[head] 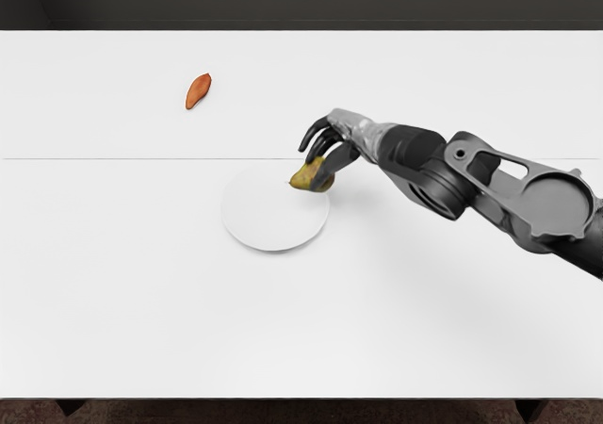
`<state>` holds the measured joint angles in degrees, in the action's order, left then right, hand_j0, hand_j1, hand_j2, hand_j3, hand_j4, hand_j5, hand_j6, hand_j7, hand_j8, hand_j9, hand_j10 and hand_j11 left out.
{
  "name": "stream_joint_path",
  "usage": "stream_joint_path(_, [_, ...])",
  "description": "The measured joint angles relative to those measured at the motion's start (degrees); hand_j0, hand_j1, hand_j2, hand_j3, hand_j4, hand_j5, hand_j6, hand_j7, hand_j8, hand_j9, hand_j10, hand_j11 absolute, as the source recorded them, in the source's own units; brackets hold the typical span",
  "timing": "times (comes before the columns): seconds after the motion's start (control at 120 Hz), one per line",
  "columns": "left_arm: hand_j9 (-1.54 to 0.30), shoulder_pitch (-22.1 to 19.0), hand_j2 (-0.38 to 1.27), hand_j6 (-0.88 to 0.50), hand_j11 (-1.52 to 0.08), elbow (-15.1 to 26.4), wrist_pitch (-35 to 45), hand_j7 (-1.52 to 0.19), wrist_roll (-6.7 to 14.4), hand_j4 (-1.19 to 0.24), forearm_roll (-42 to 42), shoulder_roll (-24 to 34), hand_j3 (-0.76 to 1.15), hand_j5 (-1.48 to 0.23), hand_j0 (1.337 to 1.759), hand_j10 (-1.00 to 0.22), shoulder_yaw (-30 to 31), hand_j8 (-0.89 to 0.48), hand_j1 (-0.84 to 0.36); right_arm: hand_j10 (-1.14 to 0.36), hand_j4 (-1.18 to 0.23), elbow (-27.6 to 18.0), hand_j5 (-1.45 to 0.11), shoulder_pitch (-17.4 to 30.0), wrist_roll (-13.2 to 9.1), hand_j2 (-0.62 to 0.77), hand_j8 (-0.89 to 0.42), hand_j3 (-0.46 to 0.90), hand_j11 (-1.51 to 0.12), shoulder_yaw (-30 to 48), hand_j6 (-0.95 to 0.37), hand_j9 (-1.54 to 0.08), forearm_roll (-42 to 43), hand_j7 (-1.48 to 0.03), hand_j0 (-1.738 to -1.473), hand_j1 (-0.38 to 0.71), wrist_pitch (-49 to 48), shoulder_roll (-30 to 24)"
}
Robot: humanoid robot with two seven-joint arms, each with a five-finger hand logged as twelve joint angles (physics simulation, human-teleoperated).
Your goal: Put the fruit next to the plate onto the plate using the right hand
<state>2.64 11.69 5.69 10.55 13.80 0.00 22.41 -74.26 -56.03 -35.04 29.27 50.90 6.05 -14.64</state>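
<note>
Though well apart from the orange piece (pixel 198 90), right robot hand (pixel 325 151) tight around yellow-green fruit (pixel 311 175) at rim of plate (pixel 268 224).

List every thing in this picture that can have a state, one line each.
right hand: fingers curled on the fruit
fruit: gripped, at the upper-right rim of the plate
plate: lying flat on the table
orange item: lying loose on the table, apart from the plate

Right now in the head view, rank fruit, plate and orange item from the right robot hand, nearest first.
1. Yellow-green fruit: held by the right robot hand.
2. White plate: just below-left.
3. Orange item: far upper left.
</note>
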Motion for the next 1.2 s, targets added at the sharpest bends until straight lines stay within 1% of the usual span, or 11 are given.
stream_joint_path(0.183, [0.0, 0.0, 0.0, 0.0, 0.0, 0.0, 0.0, 0.0, 0.0, 0.0, 0.0, 0.0, 0.0, 0.0, 1.658, 0.0, 0.0, 0.0, 0.35, -0.47, -0.76, 0.1, -1.06, 0.24, 0.02, 0.56, -0.39, 0.0, -1.02, -0.09, -0.78, -1.03, -0.04, -1.02, -1.657, 0.36, -0.7, 1.35])
stream_joint_path(0.217, [0.0, 0.0, 0.0, 0.0, 0.0, 0.0, 0.0, 0.0, 0.0, 0.0, 0.0, 0.0, 0.0, 0.0, 1.658, 0.0, 0.0, 0.0, 0.35, -0.47, -0.75, 0.11, -1.04, 0.29, 0.02, 0.54, -0.4, 0.0, -1.0, -0.12, -0.77, -1.01, -0.03, -1.0, -1.657, 0.35, -0.75, 1.44])
stream_joint_path(0.3, [0.0, 0.0, 0.0, 0.0, 0.0, 0.0, 0.01, 0.0, 0.0, 0.0, 0.0, 0.0, 0.0, 0.0, 1.658, 0.0, 0.0, 0.0, 0.35, -0.34, -0.52, 0.39, -0.72, 0.43, 0.03, 0.35, -0.28, 0.0, -0.69, -0.1, -0.53, -0.7, 0.11, -0.69, -1.657, 0.14, -0.73, 2.11])
stream_joint_path(0.375, [0.0, 0.0, 0.0, 0.0, 0.0, 0.0, 0.0, 0.0, 0.0, 0.0, 0.0, 0.0, 0.0, 0.0, 1.658, 0.0, 0.0, 0.0, 0.35, -0.24, -0.37, 0.44, -0.51, 0.52, 0.04, 0.24, -0.21, 0.0, -0.49, 1.38, -0.38, -0.5, -2.51, -0.49, -1.658, 0.0, -2.38, 1.98])
stream_joint_path(0.475, [0.0, 0.0, 0.0, 0.0, 0.0, 0.0, -0.01, 0.0, 0.0, 0.0, 0.0, 0.0, 0.0, 0.0, 1.658, 0.0, 0.0, 0.0, 0.35, -0.16, -0.24, 0.35, -0.33, 3.0, 0.04, 0.15, -0.14, 0.0, -0.32, 10.5, -0.25, -0.32, -12.38, -0.32, -1.658, -0.12, -17.01, -0.26])
stream_joint_path(0.567, [0.0, 0.0, 0.0, 0.0, 0.0, 0.0, 0.0, 0.0, 0.0, 0.0, 0.0, 0.0, 0.0, 0.0, 1.658, 0.0, 0.0, 0.0, 0.35, -0.12, -0.17, 0.25, -0.23, 7.91, 0.04, 0.09, -0.1, 0.0, -0.22, 21.24, -0.17, -0.22, -21.55, -0.22, -1.658, -0.19, -30.75, -0.99])
stream_joint_path(0.683, [0.0, 0.0, 0.0, 0.0, 0.0, 0.0, 0.0, 0.0, 0.0, 0.0, 0.0, 0.0, 0.0, 0.0, 1.658, 0.0, 0.0, 0.0, 0.35, -0.08, -0.11, -0.22, -0.15, 16.93, 0.04, 0.05, -0.07, 0.0, -0.14, 31.42, -0.11, -0.14, -29.09, -0.14, -1.658, -0.24, -37.69, -1.2])
stream_joint_path(0.817, [0.0, 0.0, 0.0, 0.0, 0.0, 0.0, 0.0, 0.0, 0.0, 0.0, 0.0, 0.0, 0.0, 0.0, 1.658, 0.0, 0.0, 0.0, 0.35, -0.06, -0.07, -4.63, -0.1, 30.03, 0.04, 0.02, -0.05, 0.0, -0.1, 43.94, -0.07, -0.1, -32.89, -0.1, -1.658, -0.27, -40.12, -1.33])
stream_joint_path(0.9, [0.0, 0.0, 0.0, 0.0, 0.0, 0.0, 0.0, 0.0, 0.0, 0.0, 0.0, 0.0, 0.0, 0.0, 1.658, 0.0, -0.01, 0.0, 0.35, -0.05, -0.06, -6.71, -0.08, 36.75, 0.04, 0.01, -0.05, 0.0, -0.08, 51.02, -0.06, -0.08, -35.36, -0.08, -1.658, -0.28, -40.63, -1.55])
stream_joint_path(1.067, [0.0, -0.73, 0.0, 0.0, 0.0, 0.38, -0.05, 0.0, 0.0, 0.0, 0.03, 0.0, 0.0, 0.0, 1.658, 0.0, 0.13, 0.0, 0.35, -0.04, -0.05, -7.96, -0.06, 46.03, 0.04, 0.0, -0.04, 0.0, -0.06, 62.18, -0.05, -0.06, -39.12, -0.06, -1.658, -0.3, -40.97, -3.41])
stream_joint_path(1.2, [0.0, -0.7, 0.0, 0.0, 0.0, 0.14, -0.06, 0.0, 0.0, 0.0, 0.01, 0.0, 0.0, 0.0, 1.658, 0.0, 0.16, 0.0, 0.35, -0.04, -0.04, -8.05, -0.05, 52.2, 0.04, 0.0, -0.04, 0.0, -0.05, 69.96, -0.04, -0.05, -43.72, -0.05, -1.658, -0.3, -41.03, -6.43])
